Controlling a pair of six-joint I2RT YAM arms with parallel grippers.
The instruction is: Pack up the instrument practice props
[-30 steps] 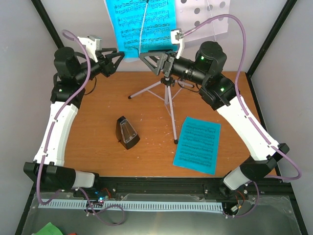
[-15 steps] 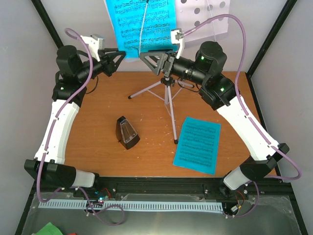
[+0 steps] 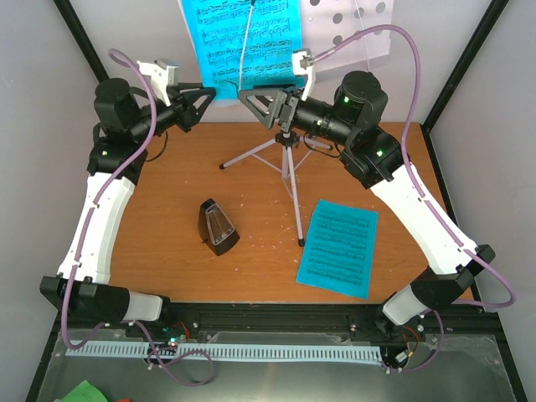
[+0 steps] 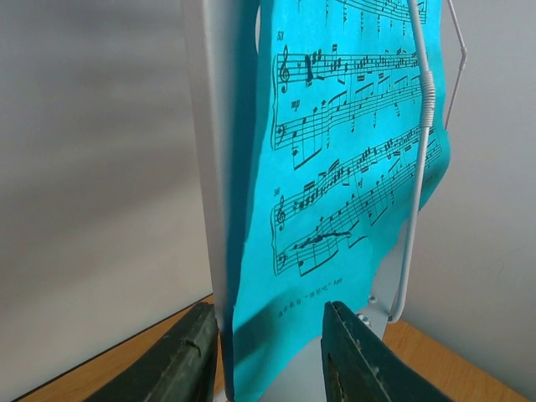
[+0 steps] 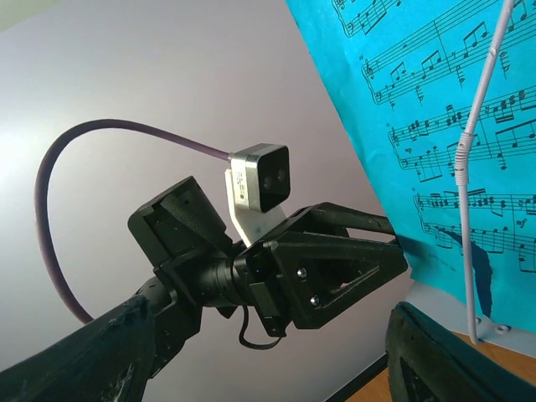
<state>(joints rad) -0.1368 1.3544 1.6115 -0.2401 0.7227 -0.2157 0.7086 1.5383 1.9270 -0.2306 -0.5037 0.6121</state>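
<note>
Music stand (image 3: 289, 163) upright on its tripod at the table's (image 3: 167, 209) far side, blue sheet (image 3: 222, 42) on its tray (image 3: 352, 29) behind a wire (image 3: 245, 42) | second sheet (image 3: 339, 247) flat on the table, right of metronome (image 3: 218, 226) | left gripper (image 3: 201, 96) astride the standing sheet's lower corner and tray edge, cannot tell if pinching | right gripper (image 3: 251, 99) spread wide, empty, just below the tray.

Overhead feed is bright and even for me: soft light from above, just faint shadows under the metronome (image 3: 218, 228) and the tripod music stand (image 3: 295, 201) legs. Its perforated tray (image 3: 373, 38) blows out near white. On the left wrist cam the sheet music (image 4: 343, 184) is crisp, but the left gripper's fingers (image 4: 188, 360) are soft and dark. On the right wrist cam the right gripper's fingers (image 5: 100, 352) are blurry dark blobs.
</note>
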